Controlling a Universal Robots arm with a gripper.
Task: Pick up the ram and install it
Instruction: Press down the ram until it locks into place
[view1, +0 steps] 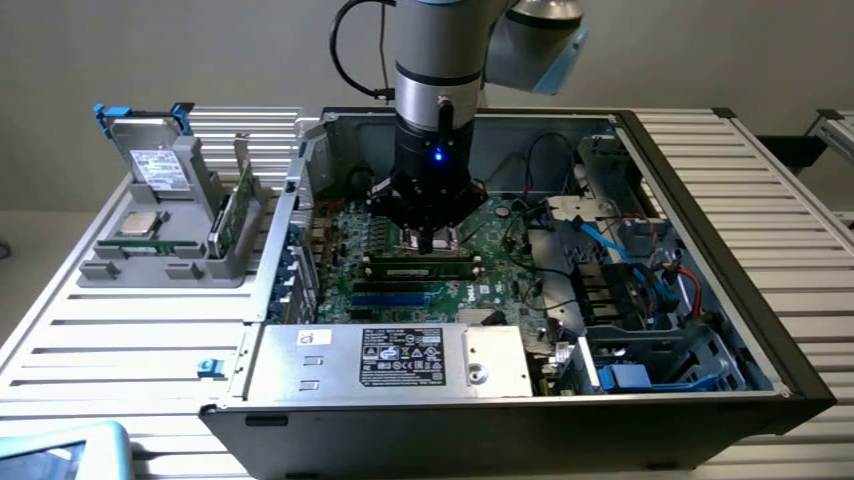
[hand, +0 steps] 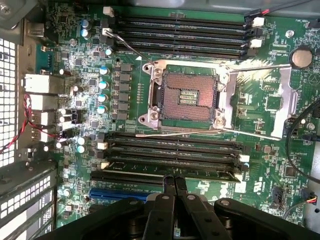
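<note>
Gripper (hand: 174, 184) fingers are pressed fully together, their tips meeting just above the top edge of the ram (hand: 207, 173), a thin green stick standing on edge in a slot of the motherboard (hand: 280, 107). Nothing is clamped between the fingers; they only hover just above the stick's upper edge. In the exterior view the gripper (view1: 424, 240) hangs straight down from the grey arm (view1: 438, 70) into an open computer case (view1: 694, 190), with the ram (view1: 423, 258) lying crosswise directly beneath its tips.

Just beyond the gripper, further black memory slots (hand: 172, 150) lie parallel to the ram, then an open processor socket (hand: 187, 97), then another bank of slots (hand: 180, 35). Close beside the gripper's base is a blue slot (hand: 117, 194).

Inside the case, nearer the camera than the gripper, sits a silver power supply box (view1: 387, 358). Cables and a drive cage (view1: 641, 300) are off to the exterior view's right. Outside the case, on the slatted tabletop (view1: 120, 340), a grey parts holder (view1: 167, 215) carries a chip and upright boards.
</note>
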